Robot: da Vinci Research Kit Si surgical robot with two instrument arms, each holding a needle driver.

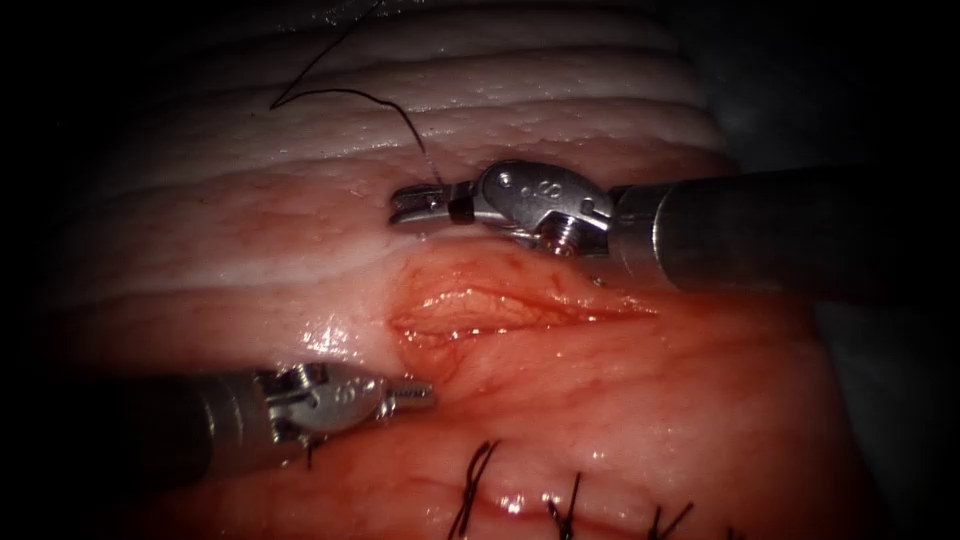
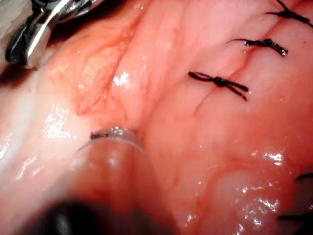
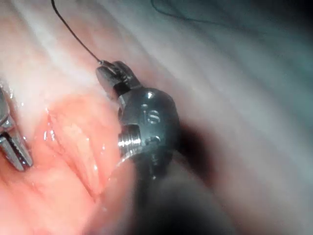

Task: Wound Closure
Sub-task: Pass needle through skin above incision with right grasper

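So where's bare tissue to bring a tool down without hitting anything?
Free: the tissue right of the cut, above the stitches. Crowded: above the cut, where the right tool is shut on the thread, and lower left, where the left tool sits shut, holding nothing.

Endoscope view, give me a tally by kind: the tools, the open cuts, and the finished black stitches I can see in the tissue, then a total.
Tools: 2, the left tool holding nothing, the right tool shut on the thread.
Open cuts: 1, the cut between the tools.
Finished stitches: 4, first stitch, second stitch, third stitch, fourth stitch, along the tissue.
Total: 7.
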